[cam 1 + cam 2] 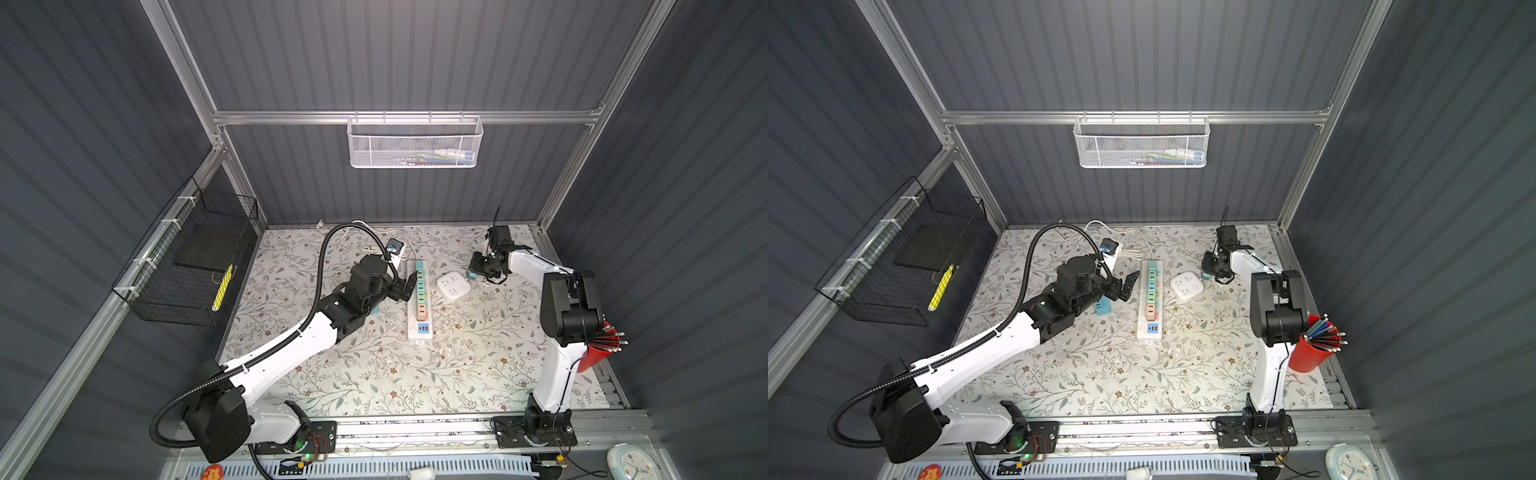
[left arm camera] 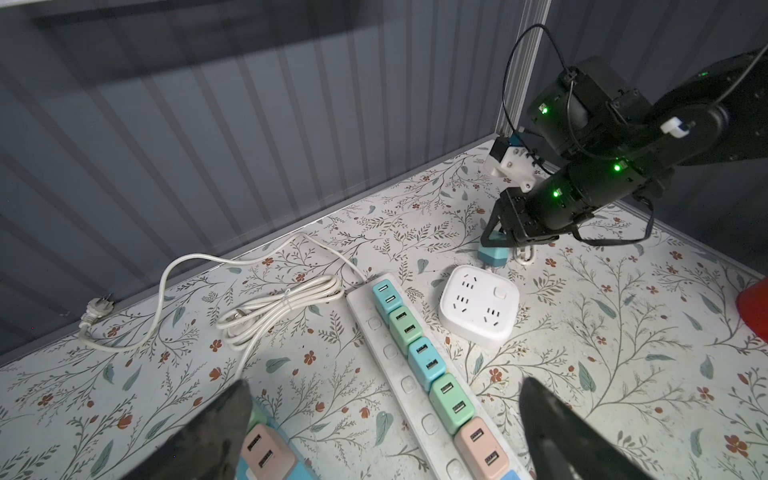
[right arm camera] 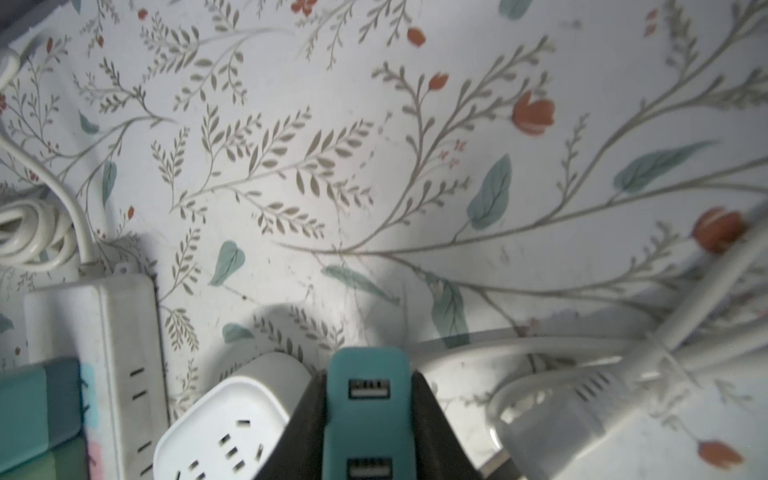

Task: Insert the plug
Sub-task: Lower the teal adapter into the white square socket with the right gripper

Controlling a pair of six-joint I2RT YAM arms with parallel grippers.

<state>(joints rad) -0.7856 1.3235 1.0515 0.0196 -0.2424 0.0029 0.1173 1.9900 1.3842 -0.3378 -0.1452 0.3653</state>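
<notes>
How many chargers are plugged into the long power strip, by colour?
Blue chargers: 2
Green chargers: 2
Pink charger: 1
Total plugged into the power strip: 5

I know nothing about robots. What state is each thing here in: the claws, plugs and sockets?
left gripper: open, holding nothing.
right gripper: shut on the teal plug.
teal plug: held, not in any socket.
power strip: row of chargers plugged in.
white socket cube: sockets empty.
wall plug: lying loose, unplugged.
</notes>
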